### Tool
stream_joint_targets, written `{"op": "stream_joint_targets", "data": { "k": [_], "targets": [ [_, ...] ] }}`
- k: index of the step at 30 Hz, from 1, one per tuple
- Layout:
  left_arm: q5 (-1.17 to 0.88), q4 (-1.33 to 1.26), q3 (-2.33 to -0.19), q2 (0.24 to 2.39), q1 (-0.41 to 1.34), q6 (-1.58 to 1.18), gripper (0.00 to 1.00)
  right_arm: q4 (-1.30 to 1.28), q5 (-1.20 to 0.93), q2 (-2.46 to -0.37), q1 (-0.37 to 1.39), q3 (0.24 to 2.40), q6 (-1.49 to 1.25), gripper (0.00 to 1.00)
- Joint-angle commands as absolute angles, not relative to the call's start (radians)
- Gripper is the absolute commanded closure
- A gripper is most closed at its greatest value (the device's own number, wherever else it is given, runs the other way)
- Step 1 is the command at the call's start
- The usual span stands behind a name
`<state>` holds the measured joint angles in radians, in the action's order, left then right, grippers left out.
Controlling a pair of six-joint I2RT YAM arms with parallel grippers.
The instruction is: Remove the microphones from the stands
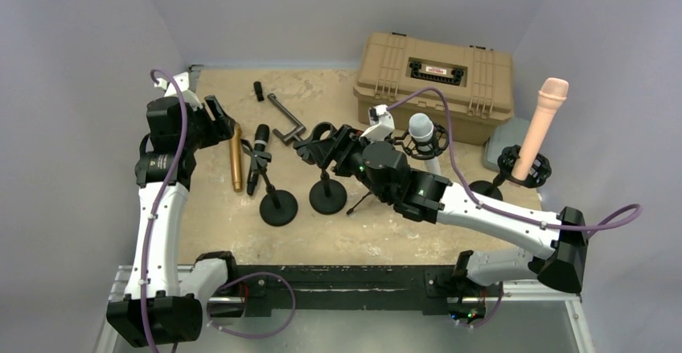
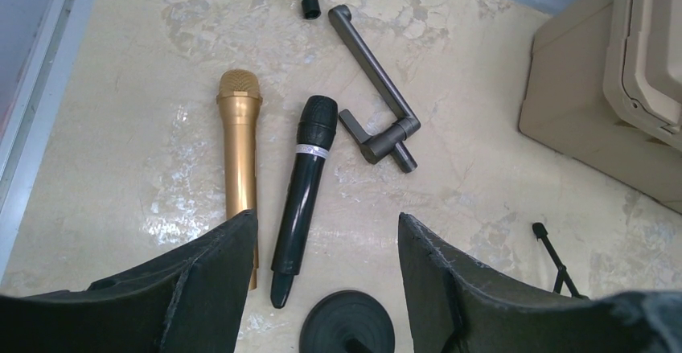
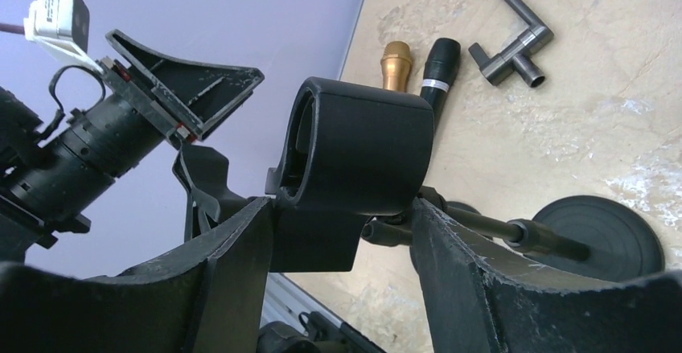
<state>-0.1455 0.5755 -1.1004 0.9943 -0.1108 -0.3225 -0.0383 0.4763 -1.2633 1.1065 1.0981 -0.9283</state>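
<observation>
tan case [image 2: 619, 88]: cut by right edge | round base [image 2: 347, 329]: cut by bottom edge

Your left arm [image 1: 158, 208] rises straight up from its base, wrist bent forward, left gripper [image 2: 326, 277] hanging above the table with its fingers [image 2: 211, 281] spread wide and nothing between them. Your right arm [image 1: 490, 220] stretches low across toward the centre, right gripper [image 3: 342, 244] pointing left, its fingers [image 3: 462, 277] part open around a black clip [image 3: 358, 156]
</observation>
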Motion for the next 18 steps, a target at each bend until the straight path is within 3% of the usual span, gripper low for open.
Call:
{"op": "stream_joint_targets", "data": {
  "k": [1,18],
  "targets": [
    [-0.155,0.526,-1.092,0.977,-0.116,-0.332,0.37,-0.297,0.526,-1.318,1.111,0.973,-0.917,0.42],
    [-0.155,0.521,-1.087,0.978,-0.115,-0.333,0.37,-0.282,0.552,-1.247,1.109,0.852,-0.963,0.5]
  ]
}}
